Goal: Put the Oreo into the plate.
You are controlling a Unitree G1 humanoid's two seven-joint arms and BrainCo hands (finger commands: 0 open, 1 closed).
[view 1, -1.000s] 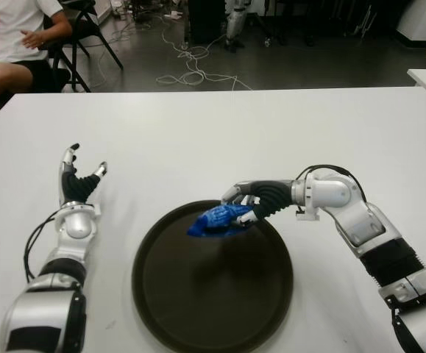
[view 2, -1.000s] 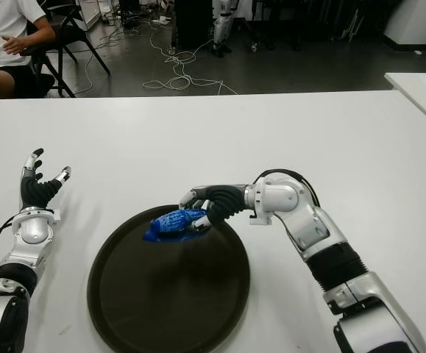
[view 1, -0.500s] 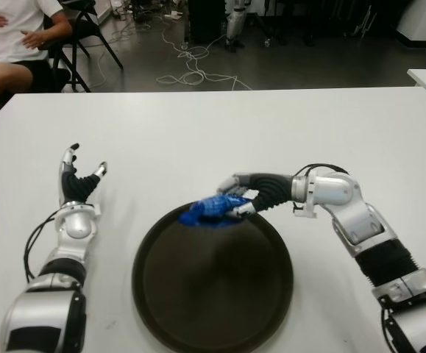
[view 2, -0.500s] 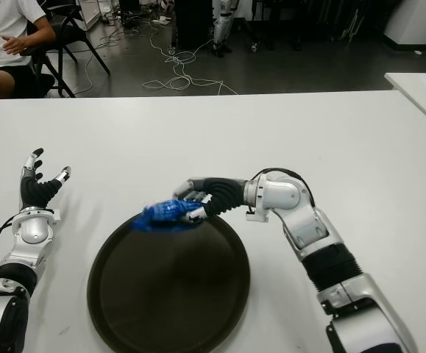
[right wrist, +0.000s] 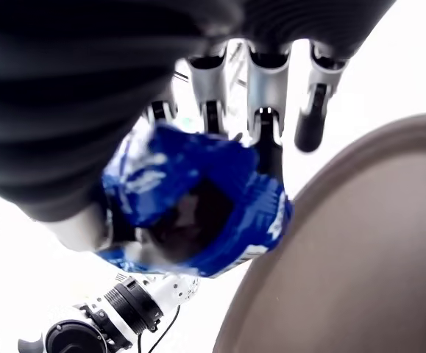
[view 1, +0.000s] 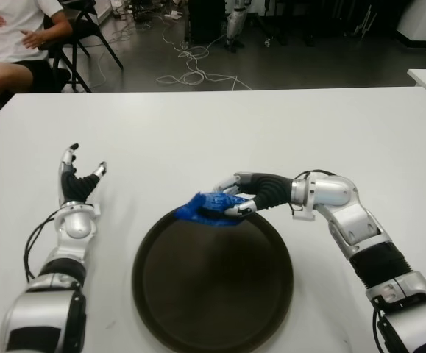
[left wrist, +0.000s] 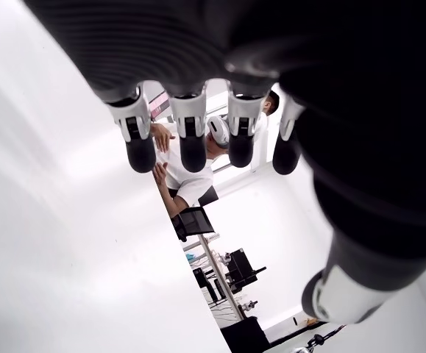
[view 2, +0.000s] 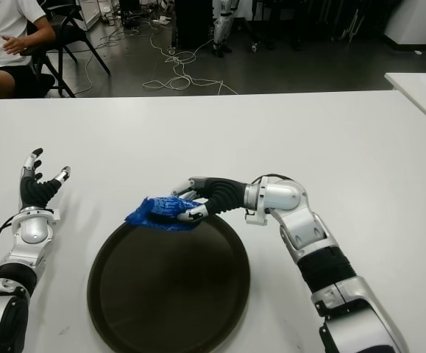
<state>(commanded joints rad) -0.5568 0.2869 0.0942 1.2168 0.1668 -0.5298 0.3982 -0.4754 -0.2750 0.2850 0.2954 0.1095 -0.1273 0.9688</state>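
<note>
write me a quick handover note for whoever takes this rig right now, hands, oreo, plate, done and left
Right hand: shut on the blue Oreo pack, held over the far rim of the dark round plate, partly beyond it.
Left hand: open, holding nothing, on the table's left side, away from the plate.
Done: pack picked up and in hand.
Left: bring it over the plate's middle, lower it, release. Nothing lies in the plate yet.

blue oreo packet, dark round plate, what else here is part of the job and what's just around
Job:
blue crinkled Oreo packet, held over the rim
dark round plate
right hand, gripping the packet

Just around:
left hand, open, left of the plate
white table
seated person
floor cables
</note>
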